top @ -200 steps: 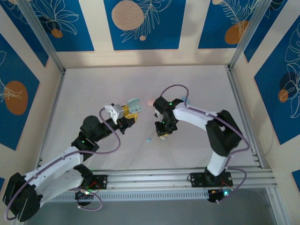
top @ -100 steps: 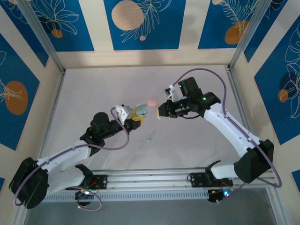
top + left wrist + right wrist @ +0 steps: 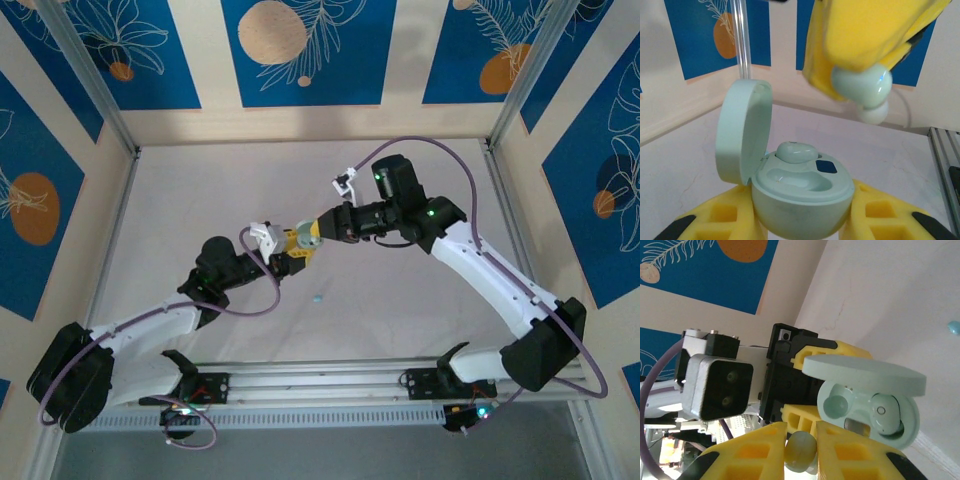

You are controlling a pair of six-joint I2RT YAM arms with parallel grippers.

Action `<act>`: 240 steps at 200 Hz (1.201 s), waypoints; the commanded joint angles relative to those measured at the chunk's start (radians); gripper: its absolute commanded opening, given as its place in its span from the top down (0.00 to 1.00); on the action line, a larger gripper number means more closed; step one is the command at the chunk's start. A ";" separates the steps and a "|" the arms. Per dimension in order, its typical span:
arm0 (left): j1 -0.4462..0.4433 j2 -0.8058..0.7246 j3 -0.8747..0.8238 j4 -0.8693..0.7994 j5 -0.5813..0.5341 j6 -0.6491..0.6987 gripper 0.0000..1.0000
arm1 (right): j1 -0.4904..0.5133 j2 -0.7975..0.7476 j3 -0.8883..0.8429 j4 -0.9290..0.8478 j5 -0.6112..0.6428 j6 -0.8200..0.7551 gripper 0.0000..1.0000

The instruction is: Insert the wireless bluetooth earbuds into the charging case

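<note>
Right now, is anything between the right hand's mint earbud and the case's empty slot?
Nothing visible does. The lid stands open, the seated earbud fills the other slot, and the empty slot lies bare.

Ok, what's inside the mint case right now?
One mint bud sits at the back of the case; the front slot is empty. The case's lower body is held by the left gripper.

The left yellow-fingered gripper (image 3: 293,254) clamped a pale mint round case (image 3: 800,200); the right yellow-fingered gripper (image 3: 313,233), facing it, pinched a mint earbud (image 3: 862,85).
</note>
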 commanded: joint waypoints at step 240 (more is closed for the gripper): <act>-0.009 -0.016 0.033 0.135 0.016 -0.049 0.70 | 0.090 0.080 0.063 -0.045 0.194 -0.040 0.76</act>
